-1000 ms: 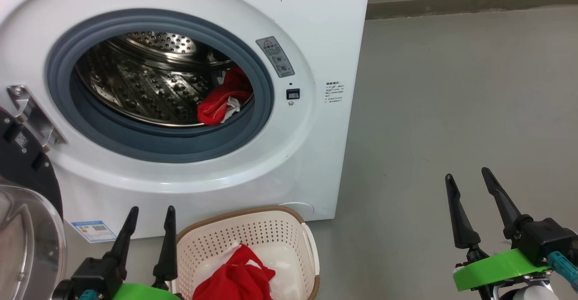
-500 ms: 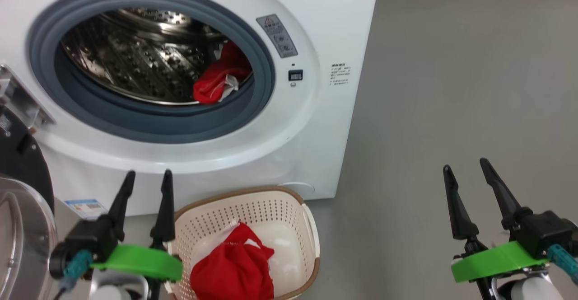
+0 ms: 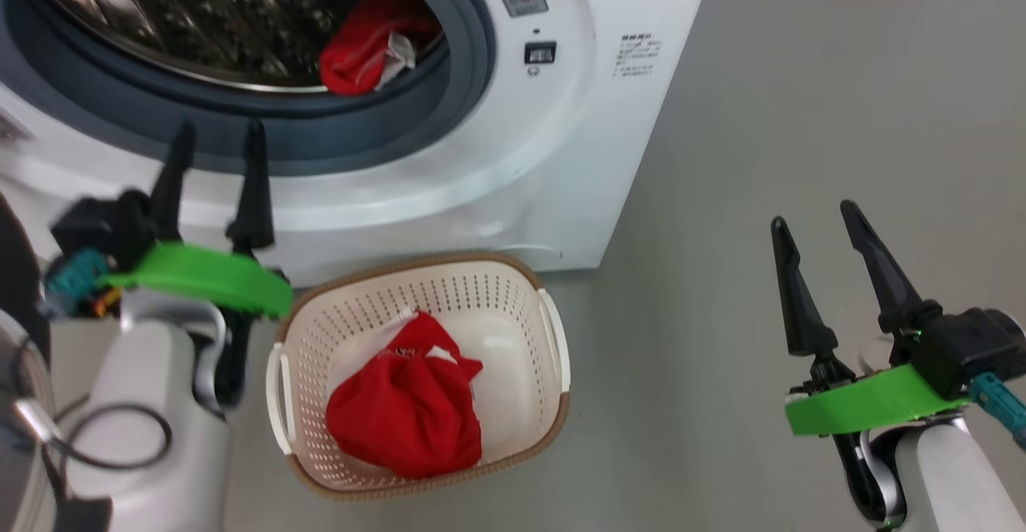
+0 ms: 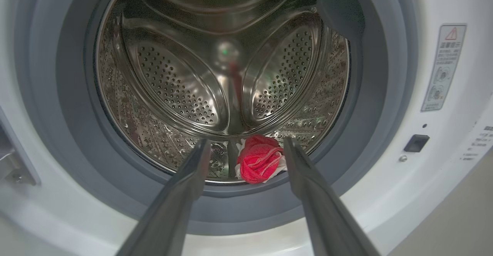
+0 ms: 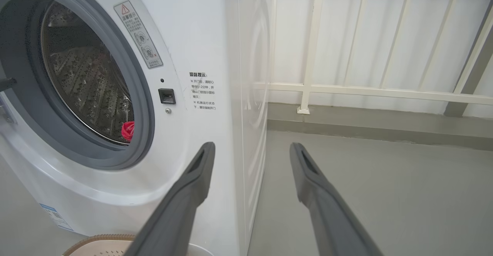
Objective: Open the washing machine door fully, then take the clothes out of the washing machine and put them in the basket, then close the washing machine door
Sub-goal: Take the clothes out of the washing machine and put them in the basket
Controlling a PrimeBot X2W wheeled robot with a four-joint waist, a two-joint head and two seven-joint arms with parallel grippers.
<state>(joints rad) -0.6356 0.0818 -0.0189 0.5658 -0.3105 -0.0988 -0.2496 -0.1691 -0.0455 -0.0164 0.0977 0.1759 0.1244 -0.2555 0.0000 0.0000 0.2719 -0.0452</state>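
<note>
A white front-loading washing machine (image 3: 561, 155) stands on a grey floor (image 3: 761, 115) with its round opening uncovered, showing the grey rubber gasket (image 3: 361, 135) and the perforated steel drum (image 4: 173, 82). At the far left edge, a dark curved shape with clear glass below it is probably the washing machine door (image 3: 12, 276) swung open, though little of it can be made out. A red garment (image 3: 365, 47) with a white cloth part lies at the lower right of the drum, just behind the gasket. On the floor just in front of the machine's base sits the basket (image 3: 417, 263), cream with a brown rim, and a second red garment (image 3: 409, 408) lies bunched inside it. The left gripper (image 3: 221, 126) hovers in front of the lower gasket, left of the basket, its two dark fingers spread wide and holding nothing. The right gripper (image 3: 813, 215) hangs over the floor well to the right of the machine, fingers likewise apart and empty.
</note>
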